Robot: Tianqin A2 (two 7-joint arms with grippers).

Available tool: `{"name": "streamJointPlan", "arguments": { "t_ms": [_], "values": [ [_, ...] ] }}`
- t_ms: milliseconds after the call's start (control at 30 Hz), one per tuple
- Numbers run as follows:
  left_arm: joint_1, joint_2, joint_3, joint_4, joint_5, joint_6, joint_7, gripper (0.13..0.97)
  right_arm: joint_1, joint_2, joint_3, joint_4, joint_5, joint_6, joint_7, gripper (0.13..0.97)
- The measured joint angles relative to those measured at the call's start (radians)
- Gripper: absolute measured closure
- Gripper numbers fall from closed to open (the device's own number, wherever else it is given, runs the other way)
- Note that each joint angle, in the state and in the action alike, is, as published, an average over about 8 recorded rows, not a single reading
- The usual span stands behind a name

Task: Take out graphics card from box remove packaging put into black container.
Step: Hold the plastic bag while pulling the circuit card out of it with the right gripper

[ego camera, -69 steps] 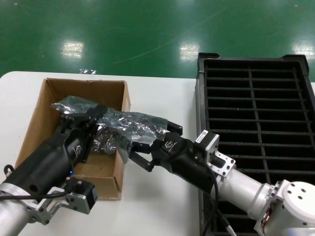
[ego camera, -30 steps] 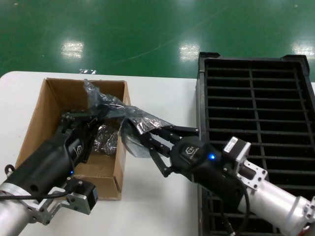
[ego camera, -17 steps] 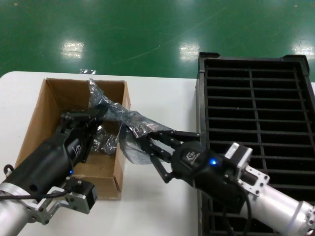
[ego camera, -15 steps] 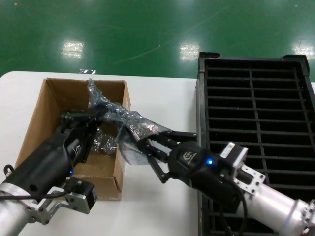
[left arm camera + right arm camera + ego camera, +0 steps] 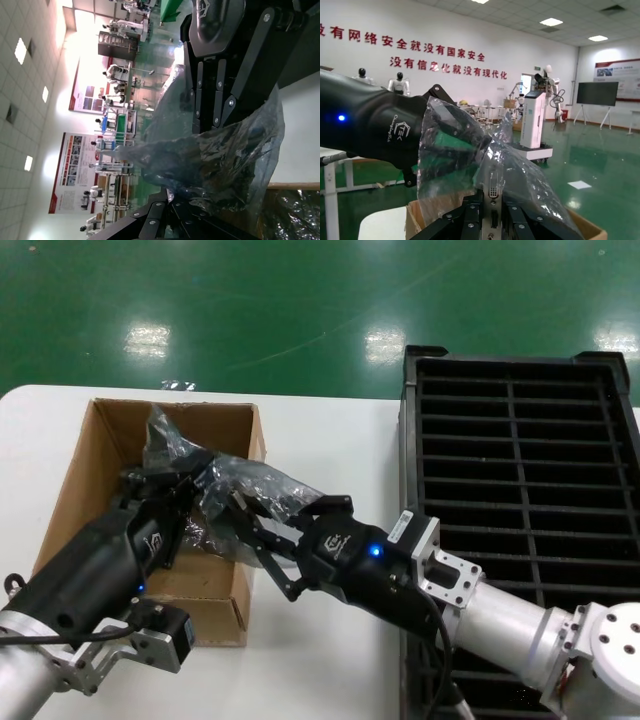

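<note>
The brown cardboard box point(image 5: 70, 495) stands on the white table at the left. My left gripper point(image 5: 183, 478) is held above it and is shut on one end of the crinkly grey bag point(image 5: 255, 480); in the left wrist view point(image 5: 186, 200) its fingers pinch the bag point(image 5: 220, 160). My right gripper point(image 5: 250, 528) is at the box's right wall, shut on the graphics card's silver bracket point(image 5: 493, 192) inside the bag's open end point(image 5: 450, 150). The rest of the card is hidden by the bag. The black slotted container point(image 5: 410, 430) stands to the right.
More crinkly bags point(image 5: 205, 535) lie in the box. A scrap of plastic point(image 5: 178, 386) lies behind the box. My left arm point(image 5: 375, 135) fills the side of the right wrist view. Green floor lies beyond the table.
My right gripper has moved back left to the box's right wall, and the stretched bag has bunched up over the box. My left gripper has stayed in place, holding the bag.
</note>
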Motion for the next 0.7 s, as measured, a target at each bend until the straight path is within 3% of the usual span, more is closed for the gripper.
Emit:
{"name": "streamJointPlan", "arguments": {
  "t_ms": [700],
  "values": [
    [0.0,0.0,0.0,0.0,0.0,0.0,0.0,0.959,-0.041,0.056,0.024,0.106,0.001,0.022,0.01,0.902]
  ]
}}
